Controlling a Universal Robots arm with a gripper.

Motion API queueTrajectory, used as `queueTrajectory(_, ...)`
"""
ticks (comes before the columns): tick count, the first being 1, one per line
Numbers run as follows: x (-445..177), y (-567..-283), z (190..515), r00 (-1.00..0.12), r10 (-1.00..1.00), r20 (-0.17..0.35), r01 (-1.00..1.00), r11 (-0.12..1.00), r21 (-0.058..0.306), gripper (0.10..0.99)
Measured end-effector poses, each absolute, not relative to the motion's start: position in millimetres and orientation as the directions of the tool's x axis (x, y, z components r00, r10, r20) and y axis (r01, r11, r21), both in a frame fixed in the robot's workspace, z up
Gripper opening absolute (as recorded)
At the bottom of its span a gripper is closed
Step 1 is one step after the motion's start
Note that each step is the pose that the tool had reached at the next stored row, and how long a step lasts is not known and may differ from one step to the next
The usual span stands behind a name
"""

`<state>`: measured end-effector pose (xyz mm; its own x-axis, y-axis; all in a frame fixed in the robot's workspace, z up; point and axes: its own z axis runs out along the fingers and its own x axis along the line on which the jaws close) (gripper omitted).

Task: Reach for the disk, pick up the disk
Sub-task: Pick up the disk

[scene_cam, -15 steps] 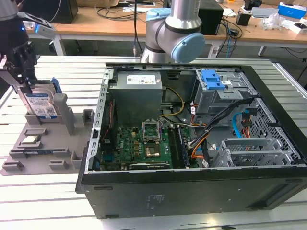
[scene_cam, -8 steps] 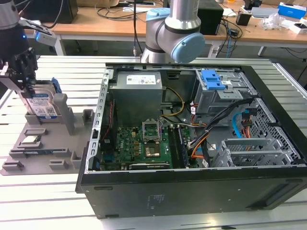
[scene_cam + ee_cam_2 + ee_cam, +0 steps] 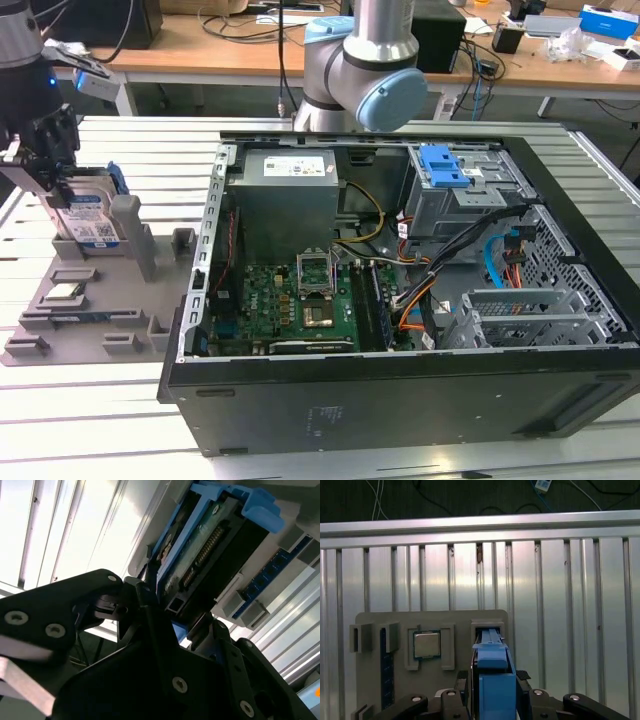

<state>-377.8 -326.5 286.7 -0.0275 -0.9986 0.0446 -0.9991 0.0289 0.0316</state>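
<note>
1. The claw (image 3: 497, 675) is clamping the disk (image 3: 492, 652) from both sides; the disk is standing on edge in a grey holder tray (image 3: 455, 620).
2. The tray is lying on a slatted aluminium counter (image 3: 90, 400), beside an open computer case (image 3: 400, 400).
3. Cluttered wooden desks (image 3: 240, 45) are lining the room behind.

Flat rectangular silver-grey metal disk (image 3: 88, 218): blue plastic side rails, blue-and-white barcode label. Black metal gripper (image 3: 55, 175), silver screw heads. Moulded matt grey plastic fixture tray (image 3: 110, 310). Small square silver processor chip (image 3: 427, 645), dull sheen. Ribbed silver aluminium table (image 3: 555, 605): parallel slats, dark grooves. Black rectangular steel computer case (image 3: 400, 400); green circuit motherboard (image 3: 285, 300); bright blue plastic latch piece (image 3: 445, 165) on grey cage.
</note>
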Motion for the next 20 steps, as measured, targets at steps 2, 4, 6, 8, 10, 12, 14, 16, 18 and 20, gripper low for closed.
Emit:
queueTrajectory(2,-378,-327,287,-0.027,-0.999,0.045,-0.999,0.029,0.031,0.4)
queueTrajectory(4,-378,-327,286,-0.027,-0.999,0.045,-0.999,0.029,0.032,0.365)
queueTrajectory(6,-378,-327,286,-0.027,-0.999,0.045,-0.999,0.029,0.032,0.365)
queueTrajectory(8,-378,-327,286,-0.027,-0.999,0.045,-0.999,0.029,0.032,0.365)
queueTrajectory(10,-378,-327,286,-0.028,-0.999,0.045,-0.999,0.029,0.032,0.365)
queueTrajectory(12,-378,-327,286,-0.027,-0.999,0.045,-0.999,0.029,0.032,0.365)
queueTrajectory(14,-378,-326,291,-0.027,-0.999,0.045,-0.999,0.029,0.031,0.365)
queueTrajectory(16,-378,-326,300,-0.028,-0.999,0.045,-0.999,0.029,0.031,0.365)
queueTrajectory(18,-378,-325,305,-0.027,-0.999,0.045,-0.999,0.029,0.031,0.365)
queueTrajectory(20,-378,-325,309,-0.027,-0.999,0.045,-0.999,0.029,0.031,0.365)
